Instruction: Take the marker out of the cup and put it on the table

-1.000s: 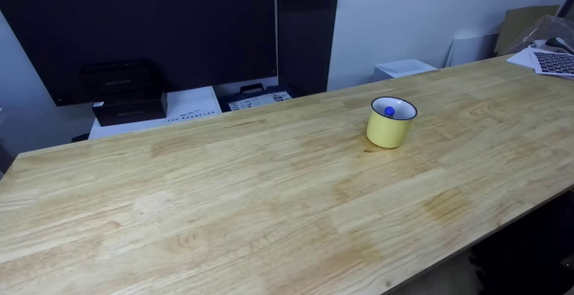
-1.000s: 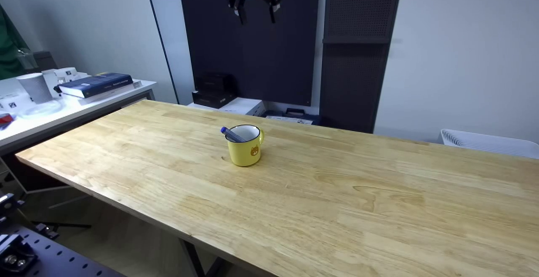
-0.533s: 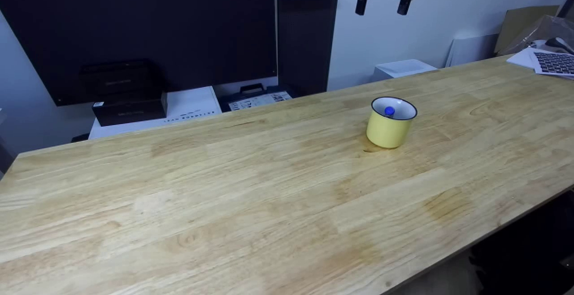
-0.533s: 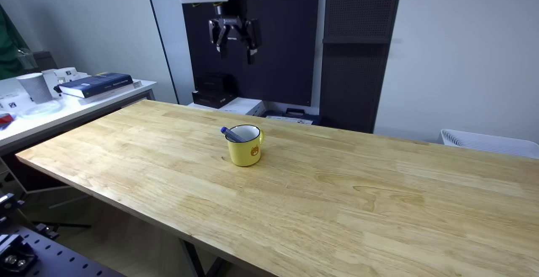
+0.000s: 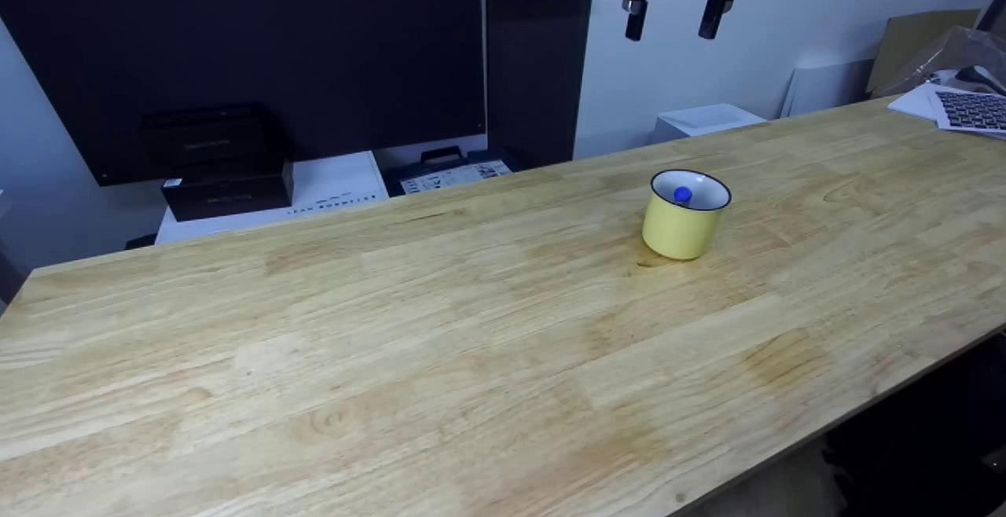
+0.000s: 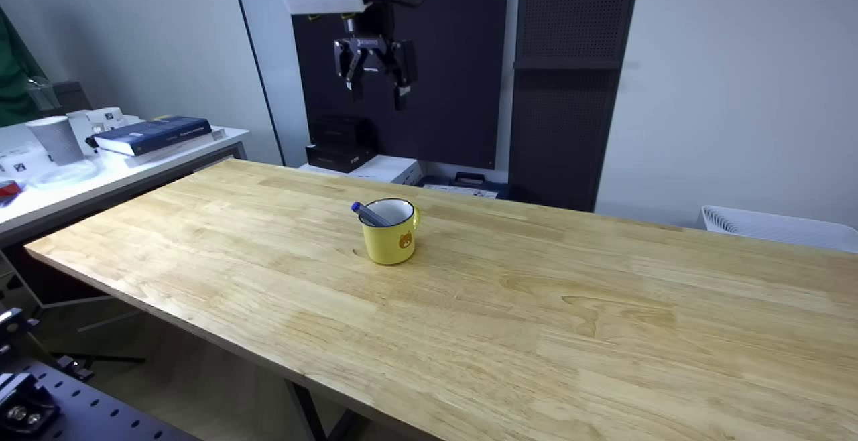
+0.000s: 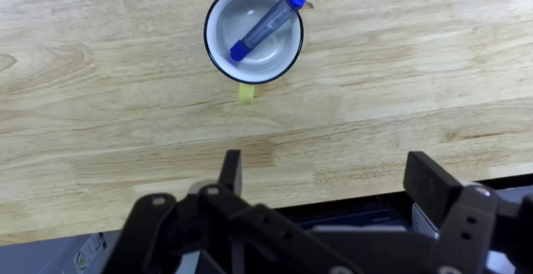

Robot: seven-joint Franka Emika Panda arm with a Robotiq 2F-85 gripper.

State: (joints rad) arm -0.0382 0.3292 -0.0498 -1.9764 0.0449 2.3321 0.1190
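Observation:
The yellow cup (image 5: 680,230) stands upright on the light wooden table (image 5: 393,360); it also shows in an exterior view (image 6: 385,245) and in the wrist view (image 7: 213,34). The blue marker (image 6: 371,215) leans inside the cup, one blue end sticking out over the rim. In the wrist view the whole marker (image 7: 268,23) lies slanted across the cup's white inside. My gripper (image 5: 672,30) is open and empty, high above the table. In an exterior view the gripper (image 6: 379,98) hangs above the far side of the cup. In the wrist view its fingers (image 7: 325,161) are apart, below the cup's handle.
A laptop-like keyboard (image 5: 974,111) lies at the table's far right end. Boxes (image 5: 228,191) and a case (image 5: 452,171) stand behind the table's back edge. A white side table (image 6: 231,138) with a book (image 6: 153,134) and a grey cup (image 6: 57,141) stands at the left.
My gripper has come down into view and moved a little left in an exterior view, with only a slight further lowering in the last half second. The cup and marker have not moved.

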